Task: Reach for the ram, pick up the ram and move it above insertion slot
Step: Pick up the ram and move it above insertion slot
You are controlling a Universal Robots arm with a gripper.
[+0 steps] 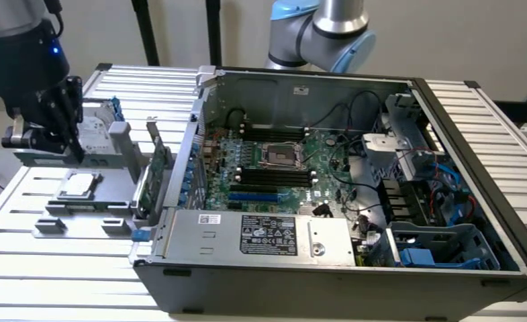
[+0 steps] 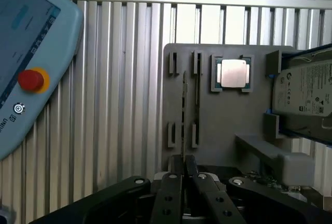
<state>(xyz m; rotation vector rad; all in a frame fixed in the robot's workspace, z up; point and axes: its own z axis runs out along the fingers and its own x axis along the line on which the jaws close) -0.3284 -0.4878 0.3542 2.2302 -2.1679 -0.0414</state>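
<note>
the hand [image 2: 183, 162] is seen raised over the desk [image 2: 124, 105], its fingers pressed together. the ram [image 2: 183, 107] is held between the fingertips, clear of the grey holder [image 2: 228, 125] (a silver processor chip [image 2: 232, 73] is set farther off).

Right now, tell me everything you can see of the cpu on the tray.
The cpu is a square chip with a bright silver, metal-looking lid on a thin green board, which shows as a rim around the lid. It lies flat, lid up, seated in a pocket of the grey tray, which rests on the ribbed table. Only the tray touches it. A hard drive sits beside it, apart. No markings can be read.
</note>
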